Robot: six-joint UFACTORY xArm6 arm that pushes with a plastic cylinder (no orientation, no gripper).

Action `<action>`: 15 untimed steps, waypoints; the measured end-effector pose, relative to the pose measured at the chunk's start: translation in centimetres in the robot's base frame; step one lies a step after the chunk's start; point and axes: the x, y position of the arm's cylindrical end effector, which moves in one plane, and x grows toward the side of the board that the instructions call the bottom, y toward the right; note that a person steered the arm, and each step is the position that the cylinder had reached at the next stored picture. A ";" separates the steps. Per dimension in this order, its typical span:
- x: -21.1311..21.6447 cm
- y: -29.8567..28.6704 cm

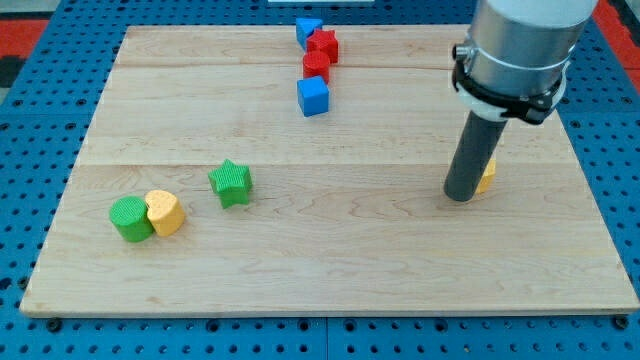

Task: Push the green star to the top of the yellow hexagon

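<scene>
While our rod carries no pincer to judge, my tip (pixel 459 196) touching the yellow hexagon (pixel 487 177), green star (pixel 231 183) well apart at the view's left.

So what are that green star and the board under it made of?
The green star looks like plastic with a matte finish; fine ridges on its surface hint at 3D printing, though I can't be sure. The board looks like pale wood, smooth and unpainted: grain streaks and seams between planks run across it.
</scene>
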 end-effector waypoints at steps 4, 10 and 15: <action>8.3 -8.0; 4.5 -24.6; -2.1 -24.3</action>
